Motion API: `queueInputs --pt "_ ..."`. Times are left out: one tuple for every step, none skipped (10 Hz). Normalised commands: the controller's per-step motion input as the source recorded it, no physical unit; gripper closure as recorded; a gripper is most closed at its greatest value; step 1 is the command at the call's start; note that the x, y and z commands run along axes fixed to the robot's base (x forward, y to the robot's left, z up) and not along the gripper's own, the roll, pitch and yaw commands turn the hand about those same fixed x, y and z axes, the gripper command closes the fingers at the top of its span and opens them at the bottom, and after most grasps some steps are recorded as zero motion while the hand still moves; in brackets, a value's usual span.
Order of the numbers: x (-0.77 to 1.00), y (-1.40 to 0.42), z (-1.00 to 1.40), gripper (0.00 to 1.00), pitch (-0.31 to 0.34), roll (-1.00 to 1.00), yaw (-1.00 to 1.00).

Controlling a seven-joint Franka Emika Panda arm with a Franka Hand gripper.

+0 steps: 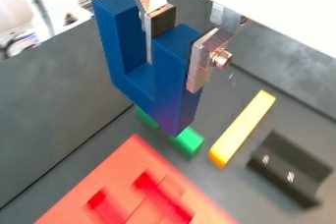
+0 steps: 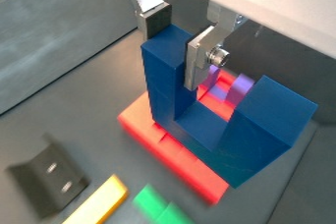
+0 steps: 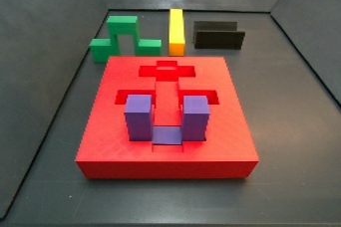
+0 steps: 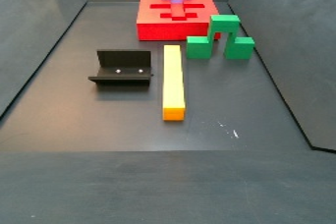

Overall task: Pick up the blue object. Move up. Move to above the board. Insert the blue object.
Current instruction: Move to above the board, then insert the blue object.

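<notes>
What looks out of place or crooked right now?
Nothing spilled or damaged. The claw is shut on just one prong of the blue block, so it hangs off-centre near the red board. The purple block stands upright in the board.
</notes>
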Motion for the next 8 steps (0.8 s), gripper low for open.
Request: queueInputs --pt "0.31 -1.4 0.19 1.0 0.144 0.02 0.01" --pt "0.2 -0.8 0.11 1.0 0.147 0.01 0.01" --pt "0.12 -0.29 0.06 1.0 0.141 0.01 0.01" --pt "0.0 0.0 0.0 1.0 0.0 0.01 0.0" --pt "0.03 0.0 -0.01 1.0 0.0 0.0 0.0" --pt "0.37 0.01 -0.24 1.0 -0.01 0.04 0.0" --pt "0.59 0.12 -0.45 1.0 -0.003 0.21 0.03" --pt "0.72 0.15 -0.59 1.0 -0.034 0.22 0.06"
